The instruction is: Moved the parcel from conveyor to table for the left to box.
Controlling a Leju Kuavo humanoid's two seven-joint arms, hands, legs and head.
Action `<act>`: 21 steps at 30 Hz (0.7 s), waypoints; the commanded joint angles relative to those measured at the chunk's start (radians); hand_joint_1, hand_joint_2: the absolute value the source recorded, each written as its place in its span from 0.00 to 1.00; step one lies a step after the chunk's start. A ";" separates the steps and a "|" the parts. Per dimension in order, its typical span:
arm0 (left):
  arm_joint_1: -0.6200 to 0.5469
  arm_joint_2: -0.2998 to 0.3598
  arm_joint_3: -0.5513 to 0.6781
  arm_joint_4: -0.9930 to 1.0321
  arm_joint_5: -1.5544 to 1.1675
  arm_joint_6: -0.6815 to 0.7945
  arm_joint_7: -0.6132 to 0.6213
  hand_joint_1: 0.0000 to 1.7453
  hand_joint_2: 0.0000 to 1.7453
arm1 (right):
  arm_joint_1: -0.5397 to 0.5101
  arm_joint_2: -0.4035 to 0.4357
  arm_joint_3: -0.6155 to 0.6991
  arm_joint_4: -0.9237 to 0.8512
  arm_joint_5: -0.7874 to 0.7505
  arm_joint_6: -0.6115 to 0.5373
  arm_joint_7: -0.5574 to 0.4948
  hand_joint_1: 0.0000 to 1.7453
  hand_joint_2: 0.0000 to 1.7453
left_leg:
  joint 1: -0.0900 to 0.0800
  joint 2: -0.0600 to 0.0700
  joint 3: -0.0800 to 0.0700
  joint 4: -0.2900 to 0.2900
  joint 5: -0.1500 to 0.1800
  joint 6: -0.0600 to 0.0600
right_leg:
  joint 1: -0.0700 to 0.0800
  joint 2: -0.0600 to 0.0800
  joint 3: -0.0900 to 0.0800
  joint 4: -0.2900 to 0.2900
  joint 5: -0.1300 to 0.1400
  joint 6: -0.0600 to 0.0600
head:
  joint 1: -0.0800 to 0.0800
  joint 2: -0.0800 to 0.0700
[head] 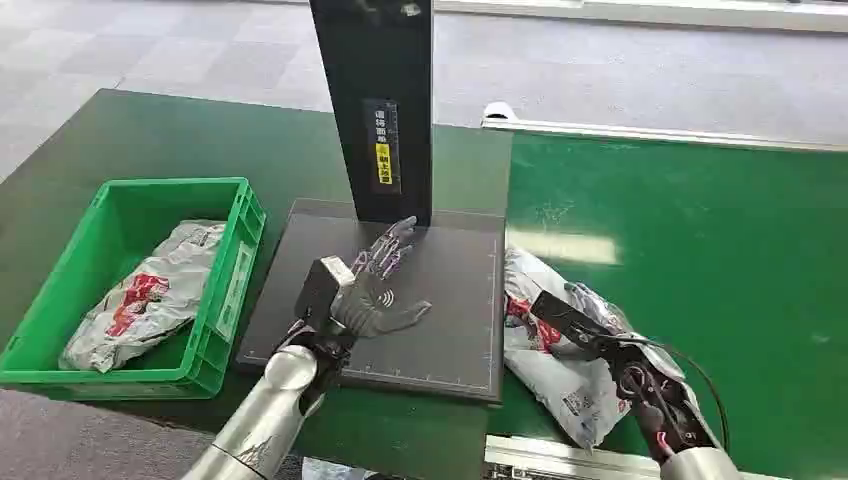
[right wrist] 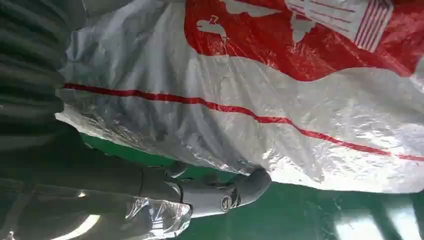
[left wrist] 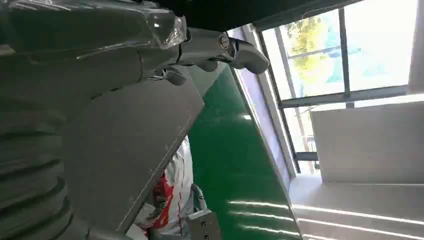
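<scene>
parcel [head: 545, 350]: crinkly silver-white plastic mailer with red print, lying on the green conveyor belt [head: 700, 260] right beside the right edge of the dark platform [head: 440, 300], not on it yet. in the right wrist view [right wrist: 280, 100] it's up close, red stripe and red logo patch.
right hand [head: 585, 335]: lies on top of the parcel, dark fingers over the bag. in the wrist view a finger [right wrist: 220, 195] sits at the bag's edge, touching it. can't honestly tell if it's got a real grip or is just resting there.
left hand [head: 380, 285]: flat-ish above the dark platform, fingers spread toward the black post [head: 372, 100], nothing in it. left wrist view has the fingers [left wrist: 220, 47] sticking out over the platform edge.
platform: dark grey square plate with ruler marks along the edges, a black upright post at the back with a yellow label.
green crate [head: 215, 300]: left of the platform, touching or almost. one similar silver and red mailer bag [head: 150, 295] lies inside it.
</scene>
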 commanded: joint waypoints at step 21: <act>0.020 0.027 0.014 -0.009 0.004 -0.014 0.012 0.00 1.00 | -0.031 0.006 0.095 0.018 -0.140 0.103 -0.276 1.00 1.00 | 0.000 0.003 0.004 -0.002 -0.001 0.000 | 0.000 0.003 0.003 -0.001 0.000 -0.001 | 0.000 0.000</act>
